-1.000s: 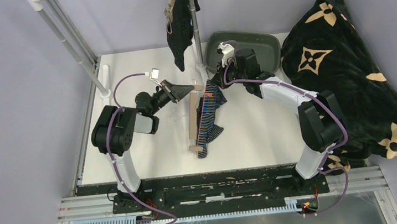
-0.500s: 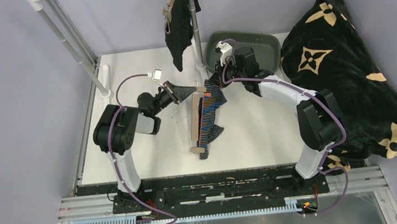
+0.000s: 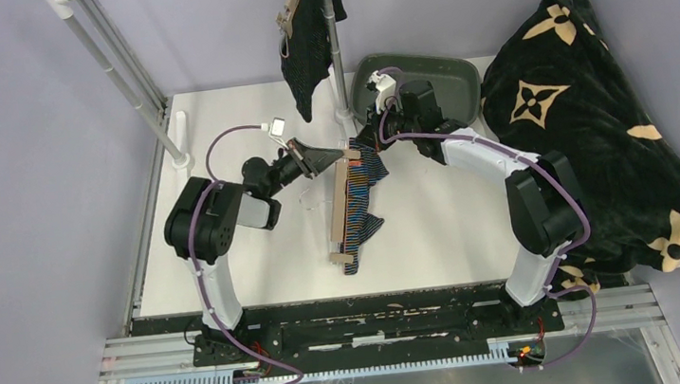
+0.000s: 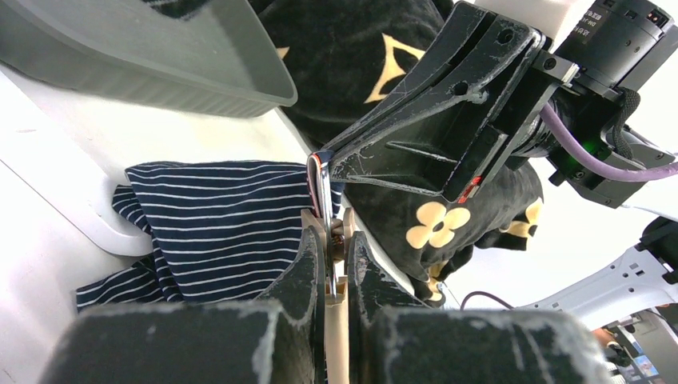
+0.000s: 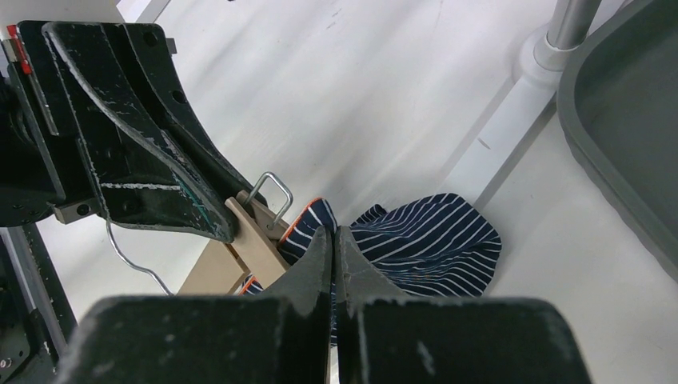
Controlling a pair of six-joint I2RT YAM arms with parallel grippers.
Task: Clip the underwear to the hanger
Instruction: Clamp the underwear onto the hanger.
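The left gripper (image 4: 334, 240) is clamped on the clip (image 5: 256, 234) at the far end of the wooden hanger (image 3: 342, 206), its two fingers pressed against the clip's sides. The hanger is held up at its far end above the white table (image 3: 436, 230), running from near the rack post (image 3: 345, 110) back toward the arm bases.

The right gripper (image 5: 334, 238) is pinched together on a fold of the navy striped underwear (image 5: 432, 240), right beside the clip (the garment's orange-trimmed edge lies against the wood there). From the wrist views it is hard to tell whether that edge sits inside the clip or only against it. The rest of the garment hangs down beside the hanger's bar. The two grippers meet nearly tip to tip.

The black pinstriped underwear (image 3: 307, 48) hangs at the back from another hanger (image 3: 294, 1). A grey bin (image 3: 443, 71) stands just behind the right gripper. A black blanket (image 3: 586, 118) with tan flowers is heaped at the table's right edge.
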